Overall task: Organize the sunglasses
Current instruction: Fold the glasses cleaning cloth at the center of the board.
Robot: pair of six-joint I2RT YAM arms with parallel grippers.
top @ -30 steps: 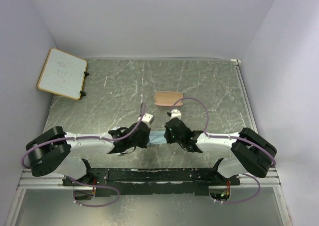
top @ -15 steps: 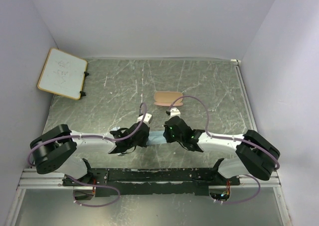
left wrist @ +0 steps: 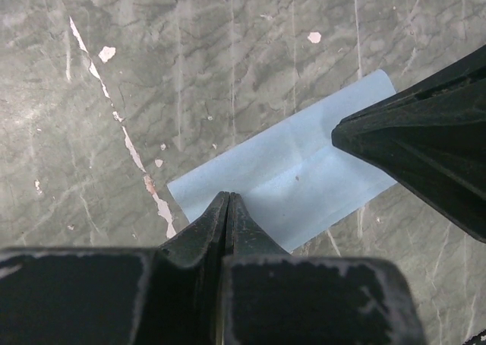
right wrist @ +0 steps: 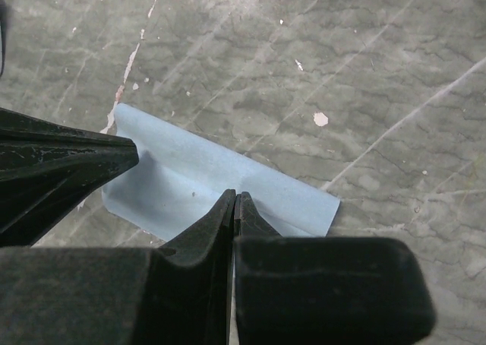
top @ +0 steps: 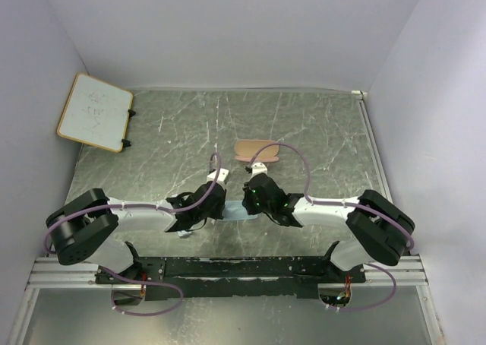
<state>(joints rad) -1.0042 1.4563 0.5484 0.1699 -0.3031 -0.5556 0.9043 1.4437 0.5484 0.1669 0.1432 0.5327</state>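
**Top view.** Left claw [top: 223, 210] and right claw [top: 245, 207] close together at lower centre, both down on a pale blue cloth [top: 235, 213] on the table [top: 326, 132]. Tan case [top: 257, 150] just above centre, apart from the cloth; too small to tell whether open or closed. Whiteboard [top: 94, 111] at upper left. Sunglasses partly seen under the left arm.

**Left wrist view.** Left claw [left wrist: 227, 199] at bottom centre, pressed together and apparently pinching the cloth's [left wrist: 288, 178] near edge. Right claw coming in from the right of the frame, tip on the cloth. No sunglasses here.

**Right wrist view.** Right claw [right wrist: 235, 197] at bottom centre, pressed together and apparently pinching the cloth's near edge beside a raised crease. Left claw at the left edge of the frame. No sunglasses here either.

**Progress, as a judgement.** Cloth step in hand, probably a fold. Sunglasses still on the table. Left to do, seemingly: finishing and stowing the cloth, and putting away the sunglasses.
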